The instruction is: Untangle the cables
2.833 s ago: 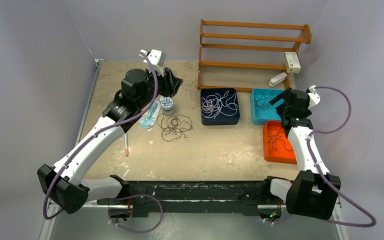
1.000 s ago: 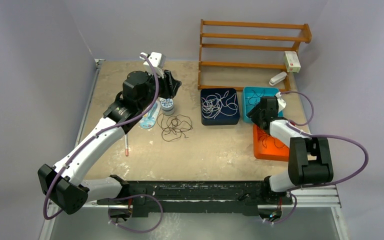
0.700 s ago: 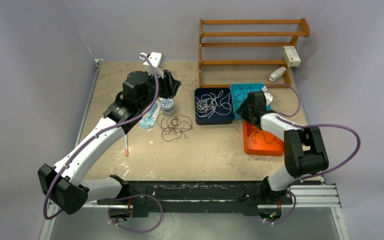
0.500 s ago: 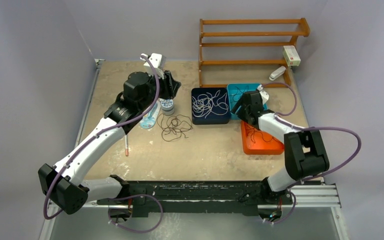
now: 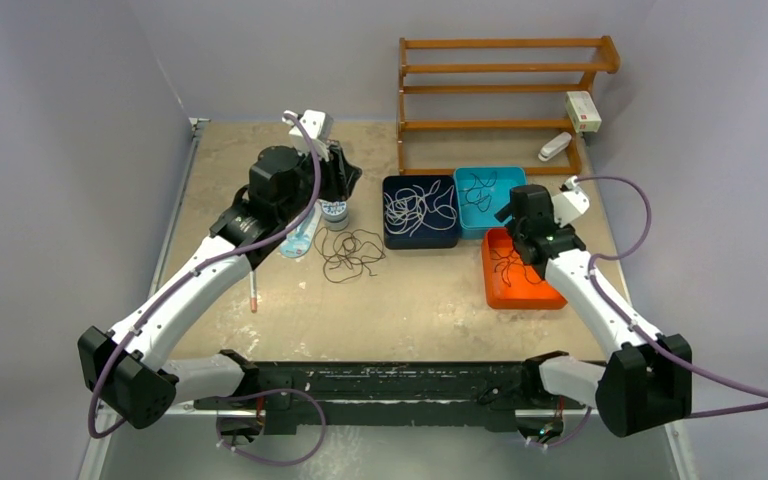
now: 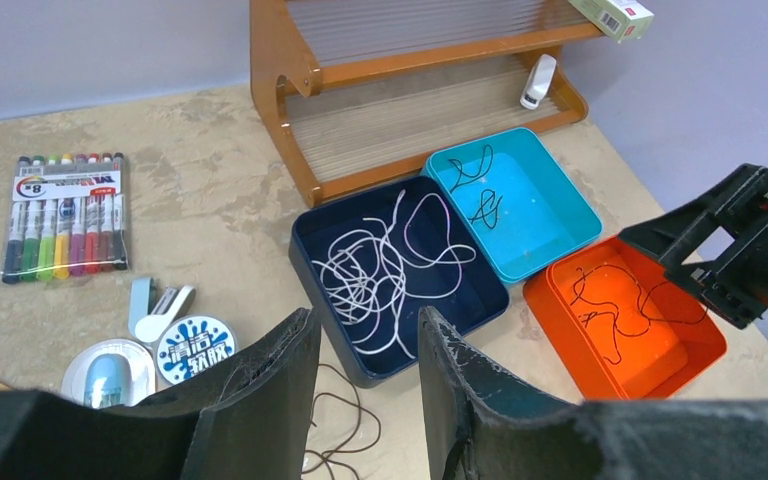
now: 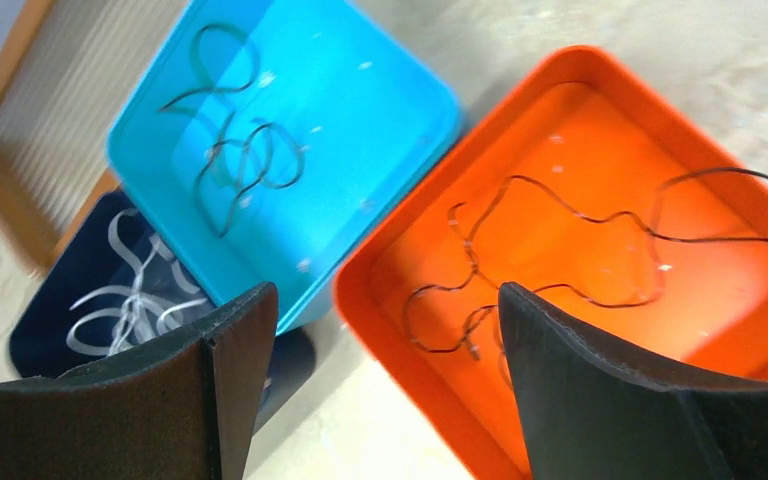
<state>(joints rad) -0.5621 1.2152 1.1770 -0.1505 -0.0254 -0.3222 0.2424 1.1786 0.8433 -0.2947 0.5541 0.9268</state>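
Note:
A tangle of dark cables (image 5: 350, 252) lies on the table; one loop of it shows in the left wrist view (image 6: 345, 430). White cables (image 5: 418, 207) lie in the navy tray (image 5: 390, 232). Thin dark cables lie in the teal tray (image 5: 512, 180) and the orange tray (image 5: 552, 296). My left gripper (image 5: 345, 176) is open and empty, held above the table behind the tangle, left of the navy tray (image 6: 312, 290). My right gripper (image 5: 522, 230) is open and empty over the orange tray's (image 7: 400, 340) corner, beside the teal tray (image 7: 380, 90).
A wooden rack (image 5: 505, 95) stands at the back with a small box (image 5: 582, 110) and a stapler (image 5: 554, 148). A marker pack (image 6: 65, 215), a round tub (image 6: 195, 347) and a blue-white item (image 6: 107, 375) lie by the left gripper. A red pen (image 5: 252, 297) lies at left.
The three trays have slid left, pushed by my right arm. In the last half second the right gripper drew back to the right, over the orange tray. The left arm barely moved.

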